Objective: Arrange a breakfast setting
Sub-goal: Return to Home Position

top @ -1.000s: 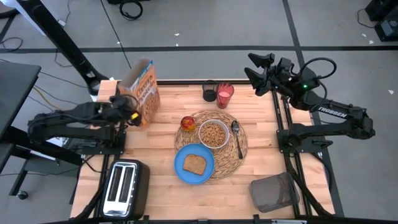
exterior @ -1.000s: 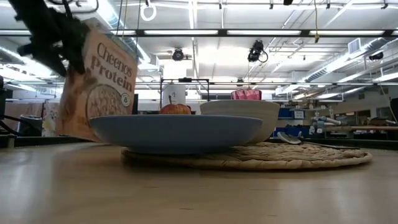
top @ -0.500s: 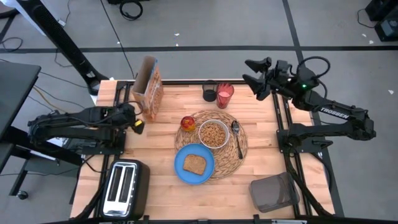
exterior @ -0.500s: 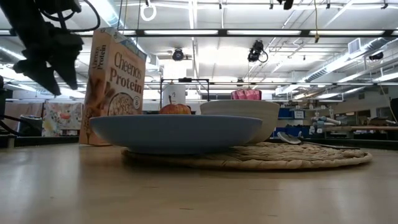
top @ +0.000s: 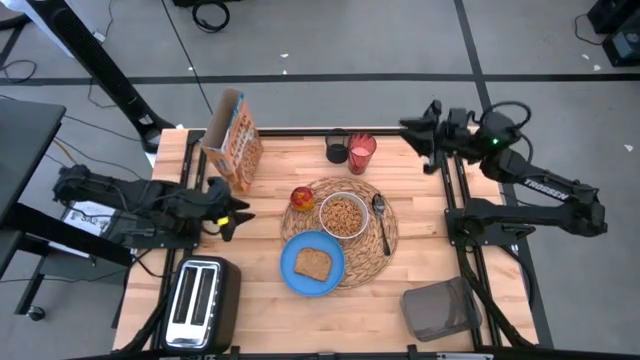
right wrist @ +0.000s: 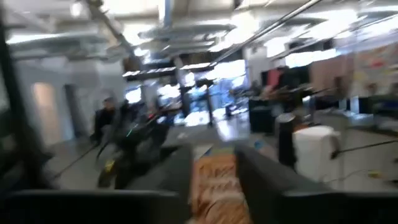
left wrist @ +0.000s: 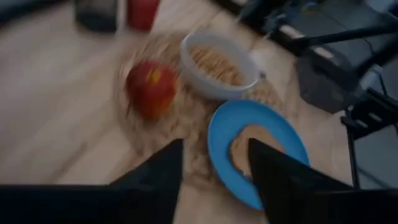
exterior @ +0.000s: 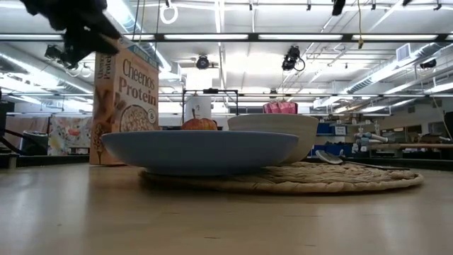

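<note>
The orange Cheerios box [top: 232, 145] stands upright on its bottom at the table's far left, free of both grippers. On the round woven placemat [top: 375, 245] sit the white bowl [top: 324, 208] of cereal, the apple [top: 302, 198] and the spoon [top: 381, 220]. The blue plate [top: 296, 280] with toast [top: 314, 264] overlaps the mat's near edge. The red cup [top: 361, 153] stands at the far edge. My left gripper [top: 235, 213] hovers open, nearer than the box and left of the mat, with nothing between its fingers [left wrist: 155, 180]. My right gripper [top: 415, 130] is open high above the table's far edge.
A small black holder cup [top: 337, 148] stands beside the red cup. A silver toaster [top: 200, 300] sits at the near left corner, and a dark bin [top: 440, 308] at the near right. Bare wood lies between the box and the toaster.
My left gripper has let go of the Cheerios box and drawn back toward the table's near edge. The box, tilted a second ago, now stands upright on the table, turned a little. My right gripper's fingers have drawn closer together.
</note>
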Controlling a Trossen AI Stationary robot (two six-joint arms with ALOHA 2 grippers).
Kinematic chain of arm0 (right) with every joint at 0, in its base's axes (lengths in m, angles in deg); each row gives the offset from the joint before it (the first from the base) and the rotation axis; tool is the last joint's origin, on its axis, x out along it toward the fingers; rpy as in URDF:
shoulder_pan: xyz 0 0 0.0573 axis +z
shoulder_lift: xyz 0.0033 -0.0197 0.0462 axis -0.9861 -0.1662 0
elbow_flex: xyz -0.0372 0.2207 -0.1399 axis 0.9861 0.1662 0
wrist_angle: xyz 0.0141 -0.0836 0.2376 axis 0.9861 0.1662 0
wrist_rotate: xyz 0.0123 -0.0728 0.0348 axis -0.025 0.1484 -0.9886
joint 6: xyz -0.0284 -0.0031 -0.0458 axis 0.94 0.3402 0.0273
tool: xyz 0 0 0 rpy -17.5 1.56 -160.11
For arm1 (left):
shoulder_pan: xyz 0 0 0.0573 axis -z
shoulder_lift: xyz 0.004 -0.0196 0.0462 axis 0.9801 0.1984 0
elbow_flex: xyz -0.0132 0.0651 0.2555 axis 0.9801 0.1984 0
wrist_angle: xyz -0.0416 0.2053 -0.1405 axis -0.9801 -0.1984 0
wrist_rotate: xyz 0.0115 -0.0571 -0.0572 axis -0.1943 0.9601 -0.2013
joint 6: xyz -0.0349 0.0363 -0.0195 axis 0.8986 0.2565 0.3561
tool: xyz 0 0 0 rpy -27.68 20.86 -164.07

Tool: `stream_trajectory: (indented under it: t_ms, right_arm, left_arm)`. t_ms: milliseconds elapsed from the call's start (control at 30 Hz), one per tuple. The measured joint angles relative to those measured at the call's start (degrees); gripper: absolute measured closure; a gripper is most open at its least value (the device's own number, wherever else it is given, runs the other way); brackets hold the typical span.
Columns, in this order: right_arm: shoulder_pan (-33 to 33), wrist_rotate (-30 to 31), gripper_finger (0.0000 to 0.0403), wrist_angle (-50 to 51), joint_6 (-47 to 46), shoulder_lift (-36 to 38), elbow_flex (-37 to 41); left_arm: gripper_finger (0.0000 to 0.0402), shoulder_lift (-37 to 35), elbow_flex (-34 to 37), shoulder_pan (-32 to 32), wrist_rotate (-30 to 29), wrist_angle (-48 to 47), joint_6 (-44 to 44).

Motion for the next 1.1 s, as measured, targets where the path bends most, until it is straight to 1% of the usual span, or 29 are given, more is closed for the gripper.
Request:
stream_trajectory:
  t_ms: [67, 100, 133, 200, 233, 267, 333, 400, 467, 500, 533, 567, 633, 667, 700, 767, 867, 967, 1067, 1100]
  right_arm:
    - [-0.21, -2.58, 0.0354, -0.9, -0.04, 2.08, 3.87]
    - [-0.22, -4.19, 0.0377, -2.01, -0.04, 2.82, 5.77]
    - [-0.23, -5.81, 0.0387, -2.96, -0.15, 3.59, 7.65]
    - [-0.25, -7.5, 0.0379, -3.41, -1.42, 5.08, 10.31]
    - [-0.29, -7.15, 0.0373, -3.03, -1.62, 5.66, 11.68]
    - [-0.29, -6.48, 0.0367, -2.05, -1.98, 6.15, 12.91]
    - [0.05, -6.07, 0.0361, -2.24, -3.19, 6.48, 15.0]
    - [0.56, -5.75, 0.0359, -3.54, -3.61, 6.31, 17.13]
    - [1.34, -5.76, 0.0359, -7.07, -0.35, 6.19, 19.38]
    - [1.73, -4.93, 0.0359, -9.15, 1.68, 6.22, 20.91]
    - [2.1, -2.97, 0.036, -11.5, 2.62, 6.22, 22.57]
    - [2.2, -0.54, 0.036, -14.44, 2.66, 6.26, 24.63]
    - [2.06, 2.89, 0.0361, -19.54, 2.51, 7.3, 29.04]
    - [1.98, 3.3, 0.0361, -21.68, 2.77, 8.02, 30.91]
    - [2.03, 2.71, 0.0361, -23.17, 3.43, 9.01, 32.69]
    - [3.05, -0.62, 0.0361, -23.23, 4.64, 11.17, 35.38]
    - [5.4, -1.82, 0.0361, -23.0, 4.04, 13.75, 38.03]
    - [6.07, -2.74, 0.0361, -19.18, 2.59, 16.96, 39.59]
    - [5.9, -9.26, 0.0361, -15.31, 0.0, 21.62, 40.85]
    - [6.13, -10.35, 0.0362, -13.57, -0.77, 23.19, 41.07]
  left_arm:
    - [0.026, -0.17, 0.0, 0.41, -0.31, 3.35, -6.41]
    - [0.0287, -0.56, 0.0, 0.23, 0.7, 4.91, -9.63]
    - [0.0314, -1.16, 0.01, -0.15, 2.54, 6.04, -12.73]
    - [0.0367, -2.68, -0.02, -1.06, 6.74, 7.41, -15.79]
    - [0.0384, -3.53, -0.02, -1.34, 8.64, 6.99, -16.13]
    - [0.039, -4.3, -0.02, -1.34, 10.01, 6.33, -14.9]
    - [0.0384, -5.37, -0.02, -1.34, 10.98, 4.94, -13.71]
    - [0.0369, -5.55, 0.0, -1.34, 11.09, 4.69, -11.9]
    - [0.0357, -5.53, 0.0, -1.34, 10.96, 5.47, -8.99]
    - [0.0354, -5.38, 0.08, -1.34, 9.3, 5.74, -9.37]
    - [0.0352, -4.77, 0.49, -1.34, 6.69, 8.04, -11.46]
    - [0.0351, -4.17, 1.23, -1.19, 5.96, 12.1, -16.57]
    - [0.035, -3.88, 3.93, -1.34, 6.98, 20.71, -28.61]
    - [0.035, -3.83, 5.59, -1.87, 8.47, 24.46, -32.81]
    - [0.0349, -3.91, 7.4, -2.52, 10.39, 28.32, -34.75]
    - [0.0349, -5.31, 11.52, -3.88, 13.69, 34.54, -34.93]
    - [0.0349, -8.53, 18.11, -5.24, 14.91, 41.28, -34.25]
    - [0.0349, -13.29, 23.13, -6.22, 14.98, 45.49, -34.14]
    - [0.0349, -18.12, 26.15, -6.66, 15.06, 47.02, -34.55]
    - [0.0349, -19.4, 26.92, -6.7, 15.23, 46.96, -33.89]
